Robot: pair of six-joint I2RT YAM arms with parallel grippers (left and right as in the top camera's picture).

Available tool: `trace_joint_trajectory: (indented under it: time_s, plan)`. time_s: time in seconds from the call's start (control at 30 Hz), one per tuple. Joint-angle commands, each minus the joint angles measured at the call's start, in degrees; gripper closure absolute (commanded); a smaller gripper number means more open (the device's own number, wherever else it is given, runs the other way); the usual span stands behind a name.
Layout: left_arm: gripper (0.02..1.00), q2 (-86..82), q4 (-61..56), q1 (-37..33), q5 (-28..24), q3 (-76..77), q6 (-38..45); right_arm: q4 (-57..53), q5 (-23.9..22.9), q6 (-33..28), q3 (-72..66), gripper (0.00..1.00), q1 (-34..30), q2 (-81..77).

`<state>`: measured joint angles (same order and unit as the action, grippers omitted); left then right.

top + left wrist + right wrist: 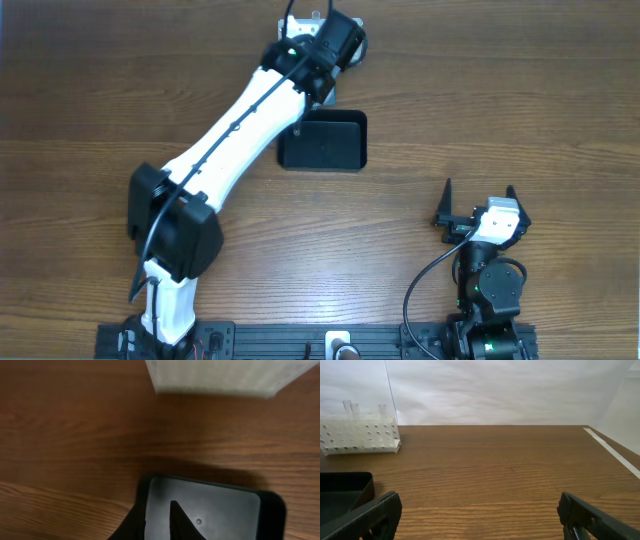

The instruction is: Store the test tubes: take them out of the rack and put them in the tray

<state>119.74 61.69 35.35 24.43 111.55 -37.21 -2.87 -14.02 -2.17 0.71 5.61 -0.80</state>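
The white rack stands at the table's far side with three clear test tubes upright in it. Its near edge shows in the left wrist view. The black tray lies just in front of the rack and looks empty. My left gripper hangs over the tray's left part, between rack and tray. It is shut on a thin clear test tube, which hangs upright above the tray's edge. My right gripper stands open near its base, holding nothing.
The left arm stretches diagonally from the bottom left up to the rack and covers most of it from above. Bare wooden table lies right of the tray. A pale strip runs along the table's far right.
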Motion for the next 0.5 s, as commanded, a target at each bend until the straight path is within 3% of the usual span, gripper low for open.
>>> trace_joint_trajectory:
  time_s: [0.03,0.5]
  plan:
    - [0.936,1.64,0.09,0.39,-2.05,0.15,-3.82,0.07,-0.44,-0.04,-0.44,0.007,0.04,0.48]
    - [0.934,7.52,-0.15,-1.18,-3.39,0.15,-3.76,0.09,-0.44,-0.04,-0.44,0.009,0.04,0.48]
